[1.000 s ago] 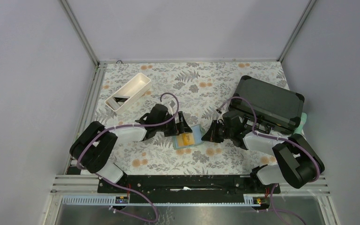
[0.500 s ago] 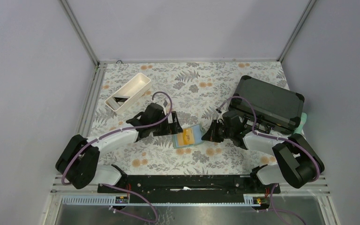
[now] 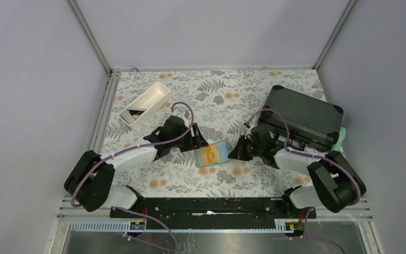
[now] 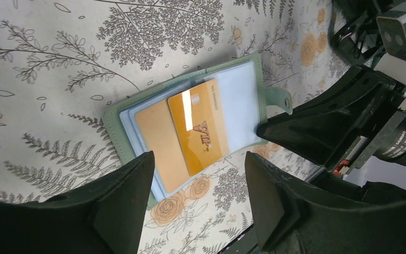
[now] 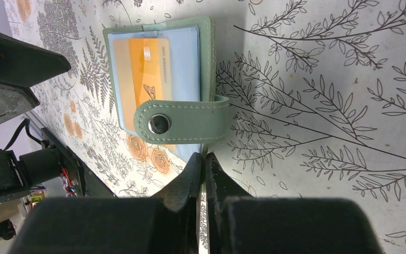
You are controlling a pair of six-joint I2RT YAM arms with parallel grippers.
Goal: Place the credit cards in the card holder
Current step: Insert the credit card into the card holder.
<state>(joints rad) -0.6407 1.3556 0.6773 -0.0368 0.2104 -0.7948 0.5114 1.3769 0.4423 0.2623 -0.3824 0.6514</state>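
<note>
Now the open sage-green card holder (image 4: pixel 240 106) lies flat on the bench (image 3: pixel 227 90) between the two arms, pale blue pockets facing up and its snap strap (image 5: pixel 182 121) folded over toward the right arm. A gold-orange credit card (image 4: pixel 198 127) rests on those pockets. Its long axis runs roughly across the line from one gripper to the other. A paler orange patch shows through the pocket beside it, and I cannot tell whether that is the same card or a second one. The left gripper (image 3: pixel 198 143) hangs just to the left of the holder with its fingers spread wide and nothing between them. The right gripper (image 5: pixel 203 164) sits at the holder's strap edge with its fingers pressed together. Whether a sliver of the cover is caught between them I cannot make out. What the coming move likely turns on is the gold-orange credit card on the holder. The dark credit card in the white oblong tray sits behind and to the left of the left gripper and well apart from the holder, so the left arm is plainly the nearer one to fetch it. A second ago the left gripper was a little nearer to the gold card. It has since drawn back leftward and left the card where it lies, while the right arm and the holder keep their place.
</note>
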